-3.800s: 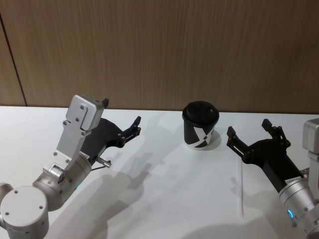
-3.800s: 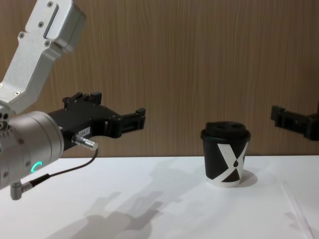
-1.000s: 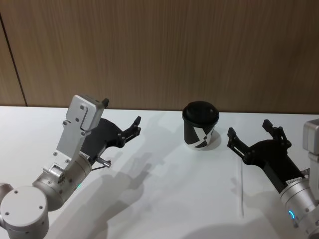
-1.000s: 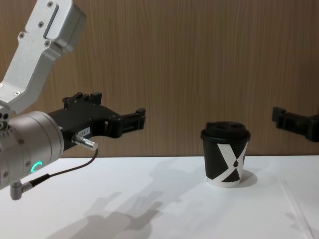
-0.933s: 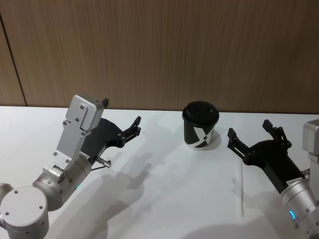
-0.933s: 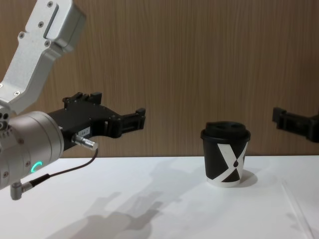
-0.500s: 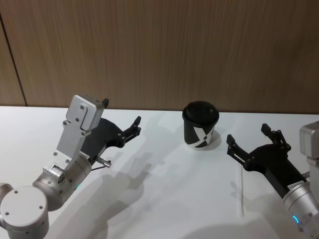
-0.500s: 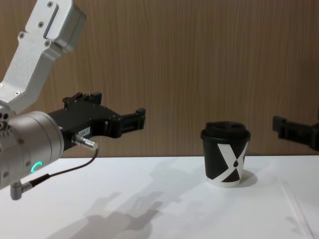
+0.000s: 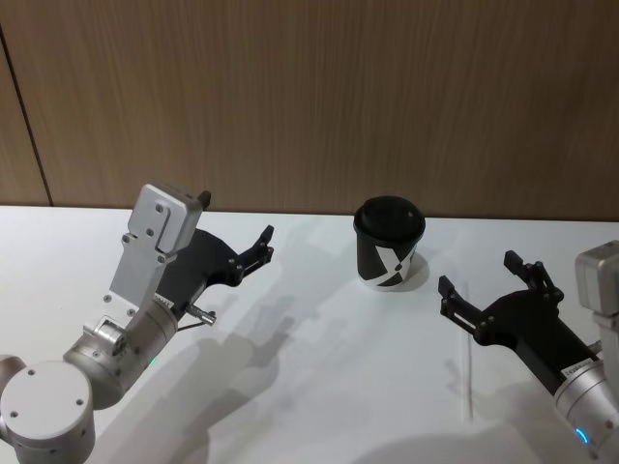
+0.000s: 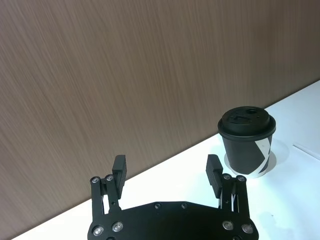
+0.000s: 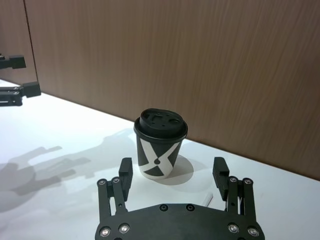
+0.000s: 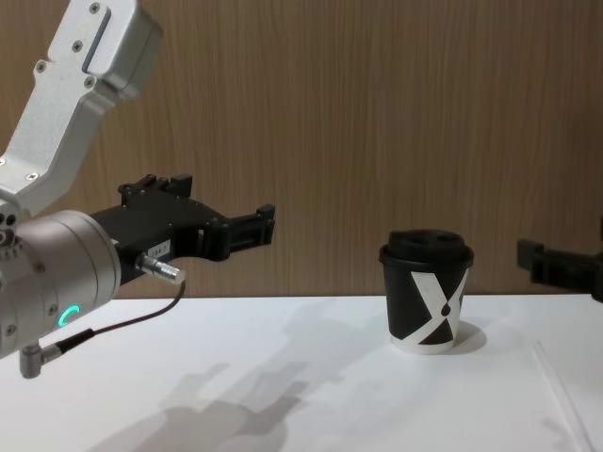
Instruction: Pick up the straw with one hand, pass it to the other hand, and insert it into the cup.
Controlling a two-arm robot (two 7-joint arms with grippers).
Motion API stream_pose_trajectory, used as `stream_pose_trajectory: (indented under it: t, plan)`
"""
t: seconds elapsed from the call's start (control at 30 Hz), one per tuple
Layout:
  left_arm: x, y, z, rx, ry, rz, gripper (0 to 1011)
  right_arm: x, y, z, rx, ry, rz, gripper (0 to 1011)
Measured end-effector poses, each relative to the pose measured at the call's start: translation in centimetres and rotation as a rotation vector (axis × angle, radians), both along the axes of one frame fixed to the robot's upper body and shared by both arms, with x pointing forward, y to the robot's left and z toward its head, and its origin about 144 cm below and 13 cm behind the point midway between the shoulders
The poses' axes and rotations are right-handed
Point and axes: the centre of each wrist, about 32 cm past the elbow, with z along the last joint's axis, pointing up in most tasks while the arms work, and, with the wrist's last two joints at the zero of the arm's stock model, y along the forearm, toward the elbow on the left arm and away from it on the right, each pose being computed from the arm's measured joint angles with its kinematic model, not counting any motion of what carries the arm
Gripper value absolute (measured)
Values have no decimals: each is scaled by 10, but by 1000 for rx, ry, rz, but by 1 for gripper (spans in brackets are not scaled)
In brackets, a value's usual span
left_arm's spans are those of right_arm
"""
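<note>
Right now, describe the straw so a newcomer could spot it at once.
On the white table, find the black cup with the white X near the wooden wall. Right of it and nearer the robot, the straw lies flat below the open right gripper. It is the one long, thin, white line, almost blending into the table, unlike the squat dark cup.

Straw (image 9: 469, 372): white, thin, straight, lying flat on the table at lower right of the head view, long axis running toward the bottom edge.
Cup (image 9: 389, 244): black, white X pattern, black lid on, upright, right of centre, apart from the straw.
Right gripper (image 9: 478, 274): fingers spread, raised over the straw's upper end.
Left gripper (image 9: 236, 217): fingers spread, empty, centre left.
</note>
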Motion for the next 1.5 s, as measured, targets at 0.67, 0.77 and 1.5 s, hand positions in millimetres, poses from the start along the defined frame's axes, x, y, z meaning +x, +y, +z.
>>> stream_pose_trajectory:
  t: [0.67,0.77,1.5]
  plan:
    - [0,0,0,0,0,0,1000,-7,-9,9,-57,63,28,1001]
    - [0,0,0,0,0,0,1000,-8,-10,10,-63,71,29,1001]
    - [0,0,0,0,0,0,1000,-21,-4,19,-86,159,17,1001]
